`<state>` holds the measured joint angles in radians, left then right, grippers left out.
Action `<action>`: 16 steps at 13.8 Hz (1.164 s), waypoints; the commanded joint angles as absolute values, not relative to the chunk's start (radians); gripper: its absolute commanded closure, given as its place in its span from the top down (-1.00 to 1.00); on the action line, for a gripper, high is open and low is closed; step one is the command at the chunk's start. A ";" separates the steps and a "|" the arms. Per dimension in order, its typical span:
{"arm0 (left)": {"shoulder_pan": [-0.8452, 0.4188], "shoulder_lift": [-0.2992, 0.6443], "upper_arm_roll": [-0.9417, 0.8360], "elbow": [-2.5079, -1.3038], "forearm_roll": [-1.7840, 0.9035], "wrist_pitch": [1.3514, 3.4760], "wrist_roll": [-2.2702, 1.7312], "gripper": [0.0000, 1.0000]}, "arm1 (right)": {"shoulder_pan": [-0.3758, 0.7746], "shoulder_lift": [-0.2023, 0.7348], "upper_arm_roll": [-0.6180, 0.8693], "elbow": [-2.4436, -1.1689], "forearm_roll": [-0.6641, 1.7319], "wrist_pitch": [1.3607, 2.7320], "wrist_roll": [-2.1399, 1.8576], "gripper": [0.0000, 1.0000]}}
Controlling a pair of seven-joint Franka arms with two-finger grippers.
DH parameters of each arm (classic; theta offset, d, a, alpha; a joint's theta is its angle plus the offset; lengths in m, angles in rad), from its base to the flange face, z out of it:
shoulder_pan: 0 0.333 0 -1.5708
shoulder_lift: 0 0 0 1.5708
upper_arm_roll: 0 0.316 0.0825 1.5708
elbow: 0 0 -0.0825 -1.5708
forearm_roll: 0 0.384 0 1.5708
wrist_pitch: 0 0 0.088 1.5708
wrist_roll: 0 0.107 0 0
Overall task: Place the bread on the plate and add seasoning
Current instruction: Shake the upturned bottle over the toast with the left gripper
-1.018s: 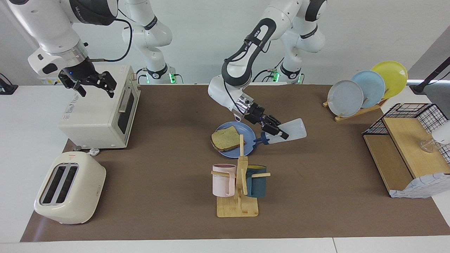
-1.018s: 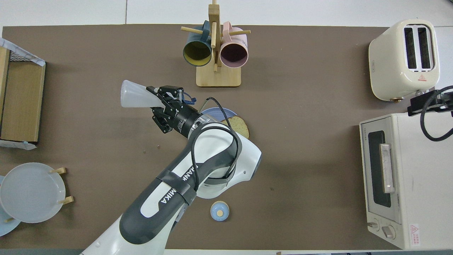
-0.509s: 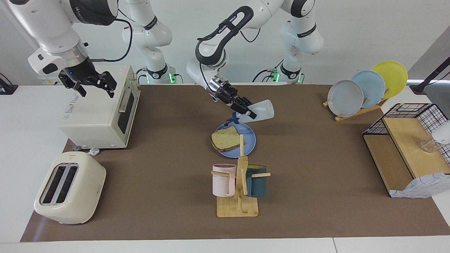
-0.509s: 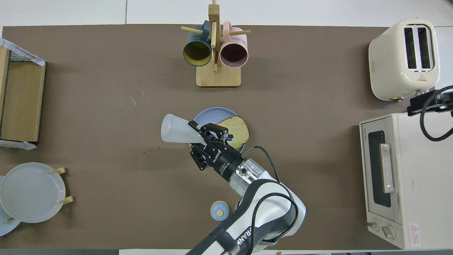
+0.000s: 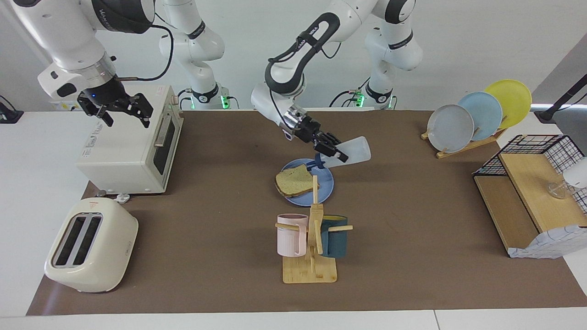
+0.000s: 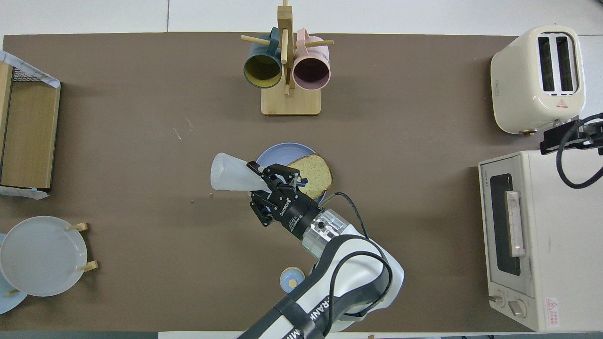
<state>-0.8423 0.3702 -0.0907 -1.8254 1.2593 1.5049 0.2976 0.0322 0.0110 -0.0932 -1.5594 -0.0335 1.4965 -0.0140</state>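
Seen from the facing view: one round medium-blue plate (image 5: 324, 189) flat on the brown surface (image 5: 220, 183), carrying one squarish tan slice of bread (image 5: 292, 181) with a speckled face and darker crust. Above the plate's robot-side edge, one translucent whitish seasoning (image 5: 353, 151) bottle, tilted with its dark blue cap down toward the plate, clamped at the neck by the fingers of the left gripper (image 5: 331, 151). Right gripper (image 5: 120, 108) up over one boxy cream toaster oven (image 5: 130, 142), fingers spread apart, holding nothing, waiting. One rounded cream two-slot toaster (image 5: 89, 245) farther from the robots than the oven. One wooden mug tree (image 5: 312, 238) bearing two mugs, one ribbed pink (image 5: 290, 234), one dark teal (image 5: 335, 236). Three plates upright in a wooden rack (image 5: 463, 144): grey-blue, pale blue, yellow. One wire-and-wood shelf (image 5: 532, 192) at the left arm's end. Seen from the overhead view: same single bottle (image 6: 231, 172) lying nearly level over the plate's (image 6: 278, 153) edge, left gripper (image 6: 278, 186) shut around its capped end, bread (image 6: 314, 175) on the plate toward the right arm's end. One small blue-domed bell (image 6: 291, 278) partly hidden by the left arm, nearer to the robots than the plate. Two mugs again on the tree (image 6: 289, 99), open mouths showing.
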 commanded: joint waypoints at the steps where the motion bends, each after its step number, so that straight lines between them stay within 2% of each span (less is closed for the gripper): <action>1: -0.735 0.367 -0.095 -1.852 1.318 1.578 0.301 -1.00 | 0.017 -0.003 -0.086 -1.578 -0.021 1.505 -0.032 1.00; 3: -0.683 0.371 -0.095 -1.850 1.353 1.603 0.301 -1.00 | 0.017 -0.003 -0.086 -1.578 -0.021 1.506 -0.032 1.00; 7: -0.709 0.371 -0.101 -1.852 1.332 1.600 0.301 -1.00 | 0.015 -0.003 -0.086 -1.578 -0.021 1.505 -0.032 1.00; 13: -0.974 0.351 -0.101 -1.839 1.158 1.482 0.301 -1.00 | 0.015 -0.003 -0.086 -1.578 -0.021 1.505 -0.032 1.00; 16: -0.971 0.348 -0.097 -1.838 1.150 1.491 0.301 -1.00 | 0.015 -0.003 -0.086 -1.578 -0.021 1.506 -0.034 1.00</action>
<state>-0.9909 0.3646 -0.1148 -1.8352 1.1684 1.4829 0.2962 0.0322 0.0110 -0.0932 -1.5598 -0.0335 1.4965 -0.0140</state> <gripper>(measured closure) 0.595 0.000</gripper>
